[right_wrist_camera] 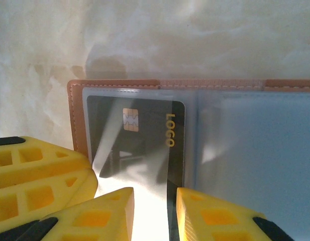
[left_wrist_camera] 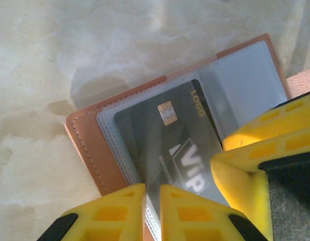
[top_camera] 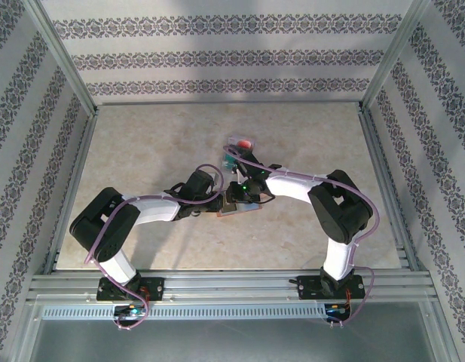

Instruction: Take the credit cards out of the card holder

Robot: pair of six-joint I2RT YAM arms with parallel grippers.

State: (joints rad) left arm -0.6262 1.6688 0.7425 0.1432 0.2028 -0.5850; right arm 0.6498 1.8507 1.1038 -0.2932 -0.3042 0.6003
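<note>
Centrally on the pale marbled counter, the card holder was seen lying open and flat, at the spot where both arms met in the overhead view. Its brown stitched border was shown framing clear plastic sleeves. A black card with a gold chip and gold lettering was kept inside one sleeve, in the left half of the right wrist frame. The left end effector was found at the bottom of the left wrist frame, its yellow fingers drawn almost together and pinched on the layered sleeve edges. The right end effector was placed at the card's long edge, narrowly parted, with sleeve and card edge between the fingers. Whether that edge was actually clamped could not be told. The two end effectors were set just beside each other.
</note>
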